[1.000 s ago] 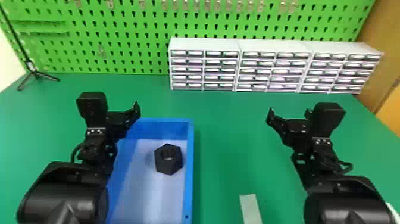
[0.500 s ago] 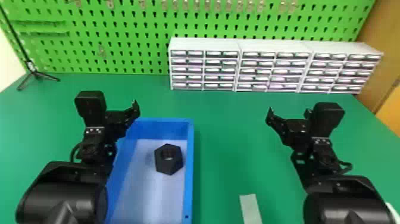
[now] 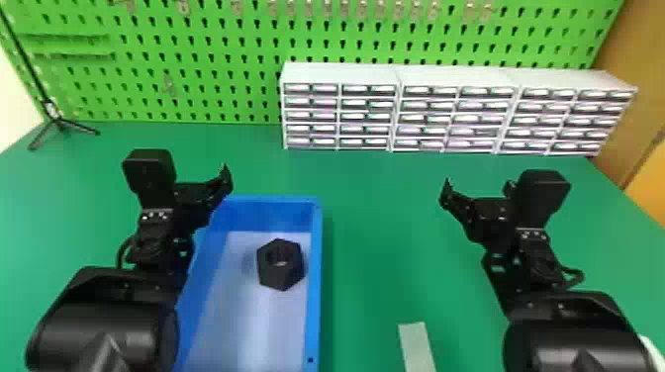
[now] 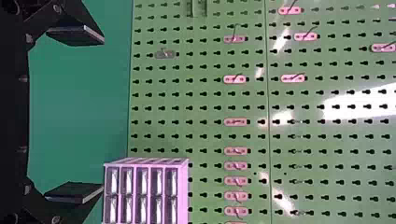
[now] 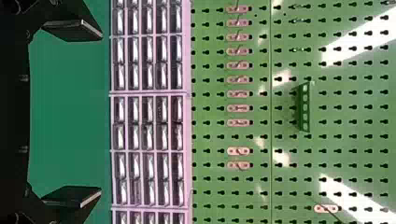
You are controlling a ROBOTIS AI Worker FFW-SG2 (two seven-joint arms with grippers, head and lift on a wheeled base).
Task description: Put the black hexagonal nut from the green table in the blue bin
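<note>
The black hexagonal nut sits on the pale floor of the blue bin, chunky, its round hole showing. The left hand and the right hand are both empty, their fingers spread wide apart

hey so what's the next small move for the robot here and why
Probably just ease the left gripper back from the blue bin. The black nut already lies inside on the bin's floor, and the gripper, near the bin's far left corner, is open with nothing between its fingers.
</note>
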